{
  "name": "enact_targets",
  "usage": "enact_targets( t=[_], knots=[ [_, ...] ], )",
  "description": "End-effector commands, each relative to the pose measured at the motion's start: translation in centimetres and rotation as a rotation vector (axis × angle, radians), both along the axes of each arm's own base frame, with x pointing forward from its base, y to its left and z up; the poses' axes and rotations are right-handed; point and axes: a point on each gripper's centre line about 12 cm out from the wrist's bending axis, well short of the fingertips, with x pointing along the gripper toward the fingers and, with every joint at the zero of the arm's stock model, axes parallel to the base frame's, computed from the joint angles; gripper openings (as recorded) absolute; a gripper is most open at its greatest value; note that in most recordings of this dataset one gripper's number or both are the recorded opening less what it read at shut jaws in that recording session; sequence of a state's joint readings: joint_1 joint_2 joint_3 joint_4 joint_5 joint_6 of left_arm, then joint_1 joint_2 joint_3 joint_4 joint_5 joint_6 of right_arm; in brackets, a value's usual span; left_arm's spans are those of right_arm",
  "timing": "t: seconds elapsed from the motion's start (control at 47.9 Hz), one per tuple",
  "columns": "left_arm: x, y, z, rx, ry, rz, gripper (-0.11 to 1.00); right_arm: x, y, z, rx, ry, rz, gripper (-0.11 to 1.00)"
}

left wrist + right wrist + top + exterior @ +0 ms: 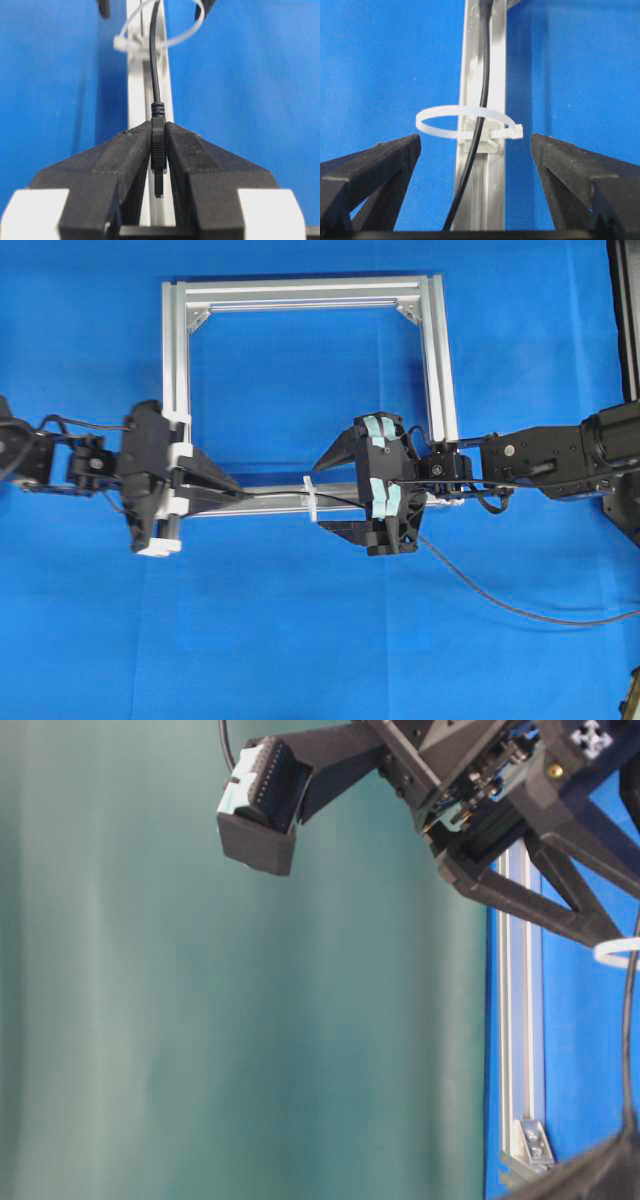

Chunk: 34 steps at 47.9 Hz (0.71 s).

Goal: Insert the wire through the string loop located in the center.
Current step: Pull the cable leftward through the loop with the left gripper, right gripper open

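Observation:
The thin black wire (pixel 156 75) ends in a small dark plug (pixel 158 142), and my left gripper (pixel 158 132) is shut on that plug above the silver frame's near bar (pixel 270 502). From there the wire (pixel 481 100) runs through the white string loop (pixel 435 127), which stands across the bar at its middle (pixel 311 498). My right gripper (pixel 476 150) is open just beyond the loop, one finger on each side of the bar, with the wire passing loosely between them. Overhead, the left gripper (pixel 240 495) is left of the loop and the right gripper (pixel 328 490) is right of it.
The silver rectangular frame (pixel 432 360) lies on the blue mat. The wire's slack (pixel 520 610) trails off to the lower right. The loop (pixel 615 952) and the frame bar (pixel 520 1020) also show at the right edge of the table-level view.

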<state>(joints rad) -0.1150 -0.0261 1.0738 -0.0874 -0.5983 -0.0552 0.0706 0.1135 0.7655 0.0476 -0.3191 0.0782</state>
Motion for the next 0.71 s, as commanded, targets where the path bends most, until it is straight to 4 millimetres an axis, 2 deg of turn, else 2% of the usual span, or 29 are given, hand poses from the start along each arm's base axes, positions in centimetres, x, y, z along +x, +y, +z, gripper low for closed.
enact_targets(
  t=[0.0,0.271,0.48,0.688],
  knots=[
    [-1.3,0.0,0.9,-0.004,-0.034,-0.005,0.08,0.3,0.0,1.2,0.001,-0.037,0.000,0.97],
    [-5.4,0.4,1.1,-0.001,-0.043,-0.010,0.08,0.1,0.0,1.4,-0.007,-0.031,0.009,0.97],
    [-7.3,0.6,0.9,0.000,-0.037,-0.011,0.08,0.0,0.0,1.6,-0.008,-0.028,0.010,0.97],
    [-7.9,0.7,0.5,0.003,-0.011,-0.015,0.08,0.0,0.0,1.7,-0.009,-0.024,0.012,0.97]
  ],
)
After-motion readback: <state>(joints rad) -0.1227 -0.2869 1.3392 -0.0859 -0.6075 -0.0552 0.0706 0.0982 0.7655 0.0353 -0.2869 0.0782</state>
